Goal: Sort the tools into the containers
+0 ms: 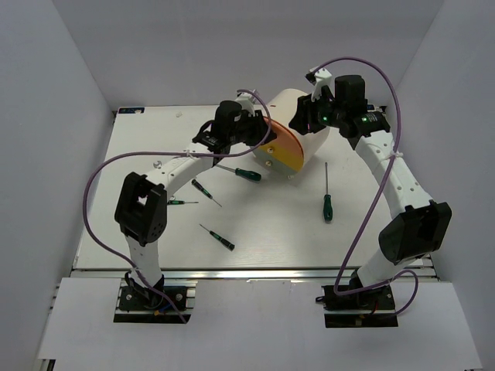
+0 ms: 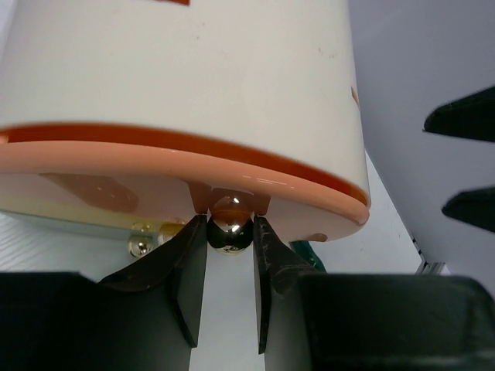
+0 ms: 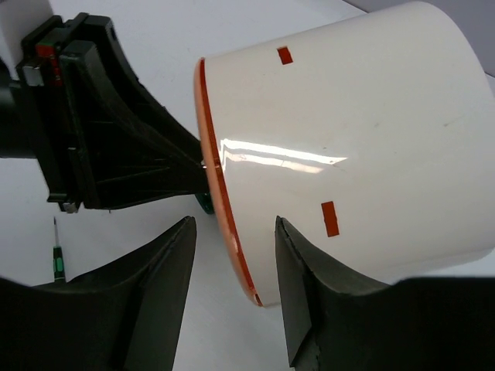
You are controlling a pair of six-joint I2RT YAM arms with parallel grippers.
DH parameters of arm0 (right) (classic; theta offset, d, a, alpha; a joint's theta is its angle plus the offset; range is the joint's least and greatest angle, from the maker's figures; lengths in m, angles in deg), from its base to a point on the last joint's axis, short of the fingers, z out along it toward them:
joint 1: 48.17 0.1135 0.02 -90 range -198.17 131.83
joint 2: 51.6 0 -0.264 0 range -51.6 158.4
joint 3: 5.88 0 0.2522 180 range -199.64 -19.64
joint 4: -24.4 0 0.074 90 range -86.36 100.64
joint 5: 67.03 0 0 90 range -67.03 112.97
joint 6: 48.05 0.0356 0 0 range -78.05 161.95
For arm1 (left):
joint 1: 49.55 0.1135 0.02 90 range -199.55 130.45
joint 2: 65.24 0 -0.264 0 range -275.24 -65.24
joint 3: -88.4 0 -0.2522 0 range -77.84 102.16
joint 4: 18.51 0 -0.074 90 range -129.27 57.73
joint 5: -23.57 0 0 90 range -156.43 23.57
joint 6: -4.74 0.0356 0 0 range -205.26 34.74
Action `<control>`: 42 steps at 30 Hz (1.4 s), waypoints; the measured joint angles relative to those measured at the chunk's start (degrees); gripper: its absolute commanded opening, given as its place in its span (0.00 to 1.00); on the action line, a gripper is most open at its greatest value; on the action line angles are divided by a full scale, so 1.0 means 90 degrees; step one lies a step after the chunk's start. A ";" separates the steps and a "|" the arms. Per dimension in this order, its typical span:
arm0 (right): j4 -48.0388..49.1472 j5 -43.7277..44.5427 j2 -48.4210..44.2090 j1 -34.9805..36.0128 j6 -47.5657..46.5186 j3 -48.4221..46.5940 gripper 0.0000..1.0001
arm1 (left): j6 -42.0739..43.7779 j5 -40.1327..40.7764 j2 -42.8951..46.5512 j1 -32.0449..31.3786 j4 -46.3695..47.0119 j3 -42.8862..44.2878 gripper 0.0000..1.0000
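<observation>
Left wrist view: the left fingers (image 2: 189,263) pinch the round metal knob (image 2: 230,232) of the pink drawer (image 2: 155,166), touching it on both sides. The right fingers (image 3: 162,286) stand open beside the cream cabinet (image 3: 363,139), gripping nothing. Five screwdrivers (image 1: 328,202) lie loose on the worktop (image 1: 271,232) near the cabinet.

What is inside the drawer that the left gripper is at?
Hidden: the drawer front sits shut against the cream cabinet. Only its metal knob shows, between the fingers of the left gripper.
</observation>
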 measured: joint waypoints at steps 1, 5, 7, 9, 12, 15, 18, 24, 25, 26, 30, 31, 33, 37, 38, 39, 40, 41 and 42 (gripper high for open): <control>0.0010 0.0041 0.0000 0.0000 -0.0005 0.0010 0.51 | 0.0010 0.0017 0.0063 0.0000 0.0007 -0.0078 0.23; 0.0066 0.0165 0.0000 -0.0005 -0.0029 0.0090 0.51 | 0.0078 0.0032 0.0481 0.0000 -0.0073 -0.0510 0.23; 0.0073 0.0216 0.0015 -0.0005 -0.0039 0.0095 0.51 | 0.0117 0.0051 0.0704 0.0000 -0.0104 -0.0746 0.23; 0.0100 0.0253 0.0029 -0.0007 -0.0061 0.0095 0.52 | 0.0126 0.0063 0.0933 0.0000 -0.0141 -0.0998 0.23; 0.0119 0.0299 0.0061 -0.0012 -0.0109 0.0097 0.52 | 0.0129 0.0083 0.1226 0.0000 -0.0153 -0.1336 0.23; 0.0126 0.0350 0.0092 -0.0019 -0.0143 0.0109 0.52 | 0.0131 0.0100 0.1503 0.0000 -0.0160 -0.1615 0.23; 0.0134 0.0372 0.0095 -0.0034 -0.0158 0.0180 0.53 | 0.0141 0.0138 0.1688 0.0000 -0.0172 -0.1795 0.45; 0.0126 0.0359 0.0097 -0.0044 -0.0284 0.0189 0.65 | 0.0182 0.0185 0.1727 0.0000 -0.0168 -0.1829 0.72; 0.0124 0.0350 0.0097 -0.0044 -0.0318 0.0189 0.66 | 0.0182 0.0185 0.1727 0.0000 -0.0165 -0.1829 0.73; 0.0124 0.0321 0.0095 -0.0044 -0.0359 0.0189 0.67 | 0.0185 0.0187 0.1727 0.0000 -0.0168 -0.1829 0.73; 0.0114 0.0163 -0.0027 -0.0046 -0.0532 0.0274 0.70 | 0.0214 0.0236 0.1744 0.0000 -0.0240 -0.1826 0.72; 0.0095 0.0119 -0.0097 -0.0049 -0.0580 0.0318 0.69 | 0.0231 0.0274 0.1780 0.0000 -0.0338 -0.1826 0.70; 0.0080 0.0029 -0.0284 -0.0063 -0.0678 0.0425 0.70 | 0.0279 0.0374 0.1921 0.0000 -0.0525 -0.1848 0.66; 0.0092 -0.0160 -0.1030 -0.0206 -0.0804 0.0971 0.67 | 0.0333 0.0731 0.2742 0.0007 -0.0833 -0.2249 0.46; 0.0151 -0.0180 -0.1265 -0.0257 -0.0821 0.1166 0.64 | 0.0325 0.0831 0.3050 0.0017 -0.0882 -0.2419 0.36; 0.0185 -0.0192 -0.1530 -0.0304 -0.0850 0.1404 0.62 | 0.0330 0.0942 0.3373 0.0044 -0.0957 -0.2582 0.31; 0.0214 -0.0202 -0.1855 -0.0350 -0.0874 0.1685 0.61 | 0.0291 0.1042 0.3674 0.0056 -0.1003 -0.2727 0.26; 0.0306 -0.0204 -0.2176 -0.0393 -0.0918 0.2016 0.54 | 0.0265 0.1154 0.4007 0.0078 -0.1061 -0.2897 0.23; 0.0328 -0.0211 -0.2470 -0.0415 -0.0986 0.2295 0.51 | 0.0231 0.1243 0.4291 0.0104 -0.1115 -0.3043 0.18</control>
